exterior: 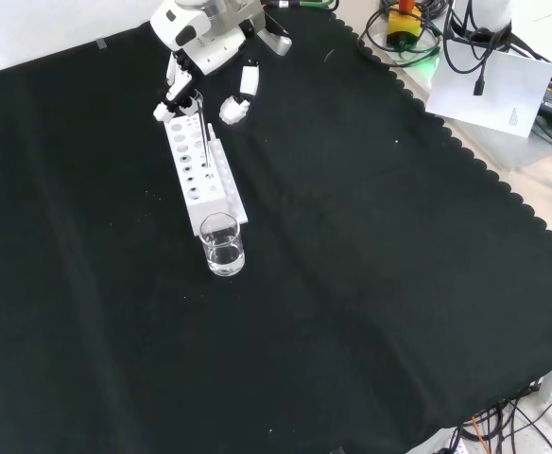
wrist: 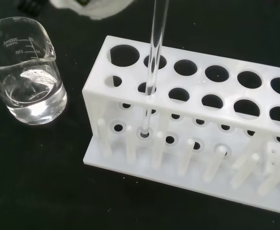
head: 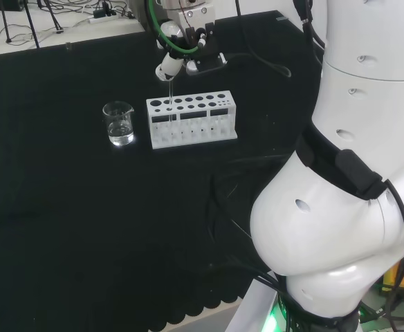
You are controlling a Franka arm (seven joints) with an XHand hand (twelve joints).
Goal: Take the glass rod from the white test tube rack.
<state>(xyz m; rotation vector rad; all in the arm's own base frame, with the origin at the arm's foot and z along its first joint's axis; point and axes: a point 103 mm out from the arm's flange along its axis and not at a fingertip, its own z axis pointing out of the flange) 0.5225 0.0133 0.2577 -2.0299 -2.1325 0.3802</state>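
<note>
The white test tube rack [head: 191, 131] [exterior: 200, 180] [wrist: 188, 115] stands on the black cloth. A clear glass rod [head: 171, 104] [exterior: 206, 147] [wrist: 152, 72] stands upright in a hole near the rack's beaker end, its lower tip in the base plate. The hand [head: 169, 68] [exterior: 200, 47] hangs right above that end, fingers curled down and open around the rod's top. A blurred white part of the hand [wrist: 97, 7] shows beside the rod in the wrist view.
A glass beaker [head: 119, 123] [exterior: 222, 246] [wrist: 27, 72] partly filled with clear liquid stands close to the rack's end, left of it in the head view. The arm's white links [head: 340, 207] rise at the head view's right. The rack's other holes hold nothing.
</note>
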